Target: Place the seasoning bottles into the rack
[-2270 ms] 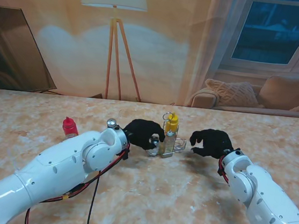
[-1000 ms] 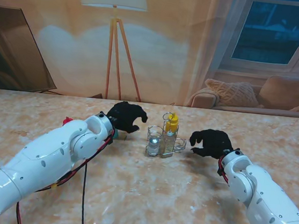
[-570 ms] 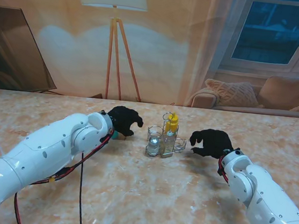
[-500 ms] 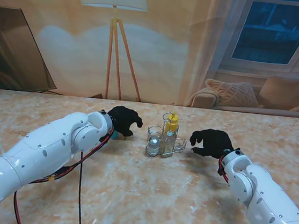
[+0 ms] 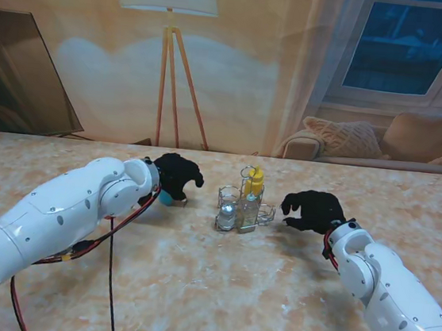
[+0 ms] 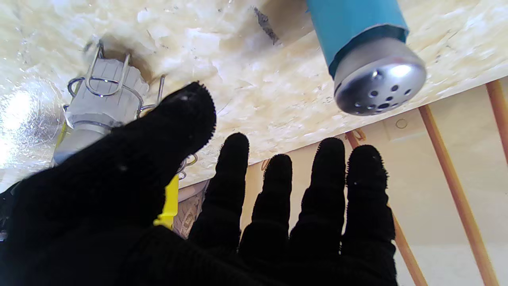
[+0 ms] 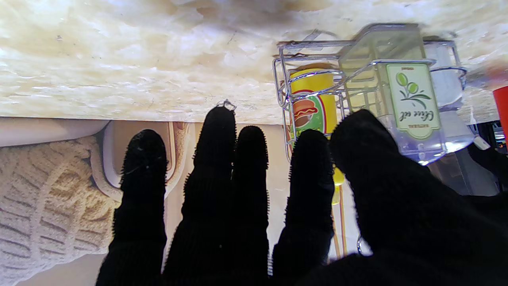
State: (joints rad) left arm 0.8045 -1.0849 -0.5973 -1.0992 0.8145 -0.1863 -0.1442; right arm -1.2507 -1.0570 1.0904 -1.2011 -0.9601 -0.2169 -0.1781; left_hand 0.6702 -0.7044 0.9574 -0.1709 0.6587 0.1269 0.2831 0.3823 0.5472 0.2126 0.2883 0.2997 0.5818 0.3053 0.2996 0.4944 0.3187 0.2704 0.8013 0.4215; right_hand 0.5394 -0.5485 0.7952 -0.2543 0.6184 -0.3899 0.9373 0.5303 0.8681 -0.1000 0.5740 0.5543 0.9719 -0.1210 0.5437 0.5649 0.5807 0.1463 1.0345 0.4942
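On the table (image 5: 215, 285), mid-span, the wire rack (image 5: 241, 212) holds a yellow bottle (image 5: 256, 181), an olive oil bottle (image 7: 412, 105) and a clear shaker (image 5: 228, 211). Left robot hand (image 5: 177, 175) sits left of the rack, fingers spread, gripping nothing. Blue shaker (image 6: 362, 51) with a perforated metal cap stands upright on the table just beside that hand, not touched in the wrist view. Right robot hand (image 5: 312, 210) hovers just right of the rack, fingers apart and loosely curled, empty. Red bottle edge (image 7: 501, 113) shows past the rack.
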